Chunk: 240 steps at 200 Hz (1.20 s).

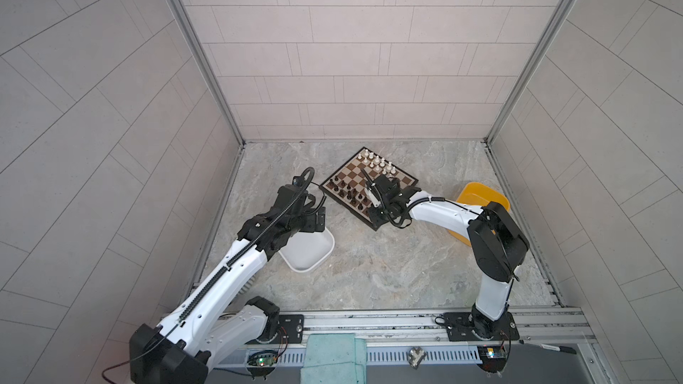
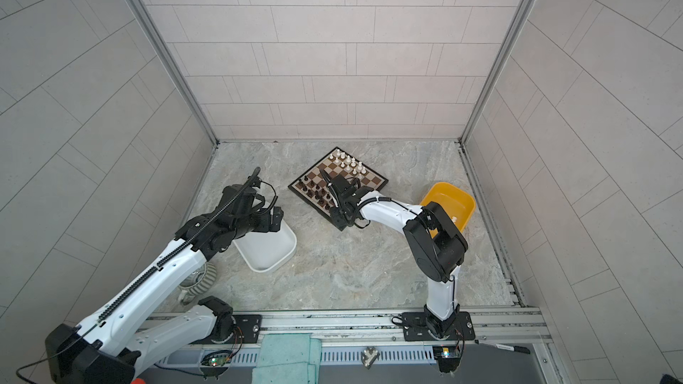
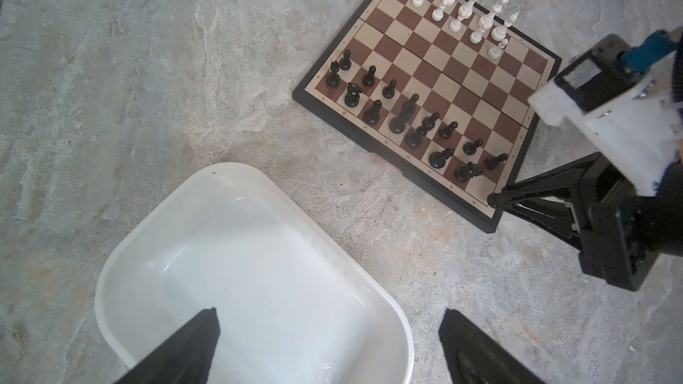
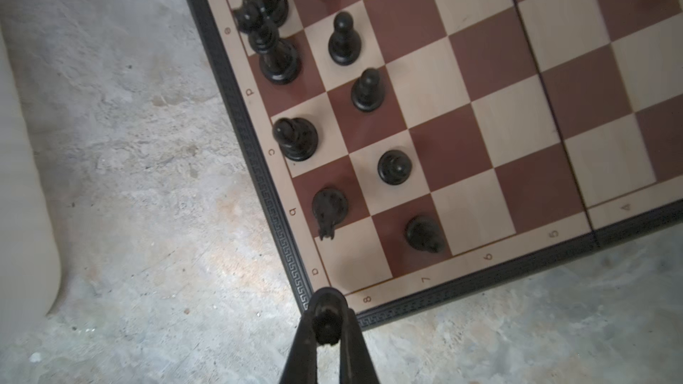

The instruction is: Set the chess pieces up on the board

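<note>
In a top view our right claw (image 1: 371, 216) hangs at the board's (image 1: 354, 174) corner. Left wrist view: our left claw (image 3: 329, 317) gapes wide above the white tub (image 3: 122, 253), beside the board. Right wrist view: the right claw pinches a black piece (image 4: 326, 326), seen end-on. The board's empty corner square (image 4: 353, 256) lies just ahead.
</note>
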### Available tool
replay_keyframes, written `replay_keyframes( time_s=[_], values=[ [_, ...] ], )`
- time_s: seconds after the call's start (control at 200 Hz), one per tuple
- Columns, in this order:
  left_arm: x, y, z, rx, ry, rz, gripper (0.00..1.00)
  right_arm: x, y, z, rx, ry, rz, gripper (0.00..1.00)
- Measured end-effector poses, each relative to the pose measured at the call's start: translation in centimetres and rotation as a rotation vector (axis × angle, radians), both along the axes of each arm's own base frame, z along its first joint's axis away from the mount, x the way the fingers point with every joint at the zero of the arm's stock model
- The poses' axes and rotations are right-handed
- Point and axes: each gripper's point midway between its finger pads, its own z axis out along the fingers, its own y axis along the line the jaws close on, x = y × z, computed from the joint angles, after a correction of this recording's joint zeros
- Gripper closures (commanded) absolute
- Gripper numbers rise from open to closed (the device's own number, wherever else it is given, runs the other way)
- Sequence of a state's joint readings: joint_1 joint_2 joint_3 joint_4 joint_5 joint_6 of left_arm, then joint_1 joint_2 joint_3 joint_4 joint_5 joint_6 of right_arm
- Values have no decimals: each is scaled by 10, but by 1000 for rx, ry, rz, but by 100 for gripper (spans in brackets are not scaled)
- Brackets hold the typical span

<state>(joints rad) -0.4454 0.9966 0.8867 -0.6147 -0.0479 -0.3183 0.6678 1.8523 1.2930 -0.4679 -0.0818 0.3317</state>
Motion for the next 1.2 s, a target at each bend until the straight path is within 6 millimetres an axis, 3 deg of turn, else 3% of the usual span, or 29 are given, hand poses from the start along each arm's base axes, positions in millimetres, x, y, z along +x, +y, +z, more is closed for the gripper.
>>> replay_keyframes(
  time_s=[0.375,0.51,1.201],
  values=[
    [-1,0,3,-21,-5,16,0,18,5,2,-28,-42,-3,100],
    [-1,0,3,-22,-4,17,0,16,3,-11,-49,-18,0,100],
    [-1,1,2,-21,-4,20,0,16,2,-12,-55,-21,1,100]
  ],
)
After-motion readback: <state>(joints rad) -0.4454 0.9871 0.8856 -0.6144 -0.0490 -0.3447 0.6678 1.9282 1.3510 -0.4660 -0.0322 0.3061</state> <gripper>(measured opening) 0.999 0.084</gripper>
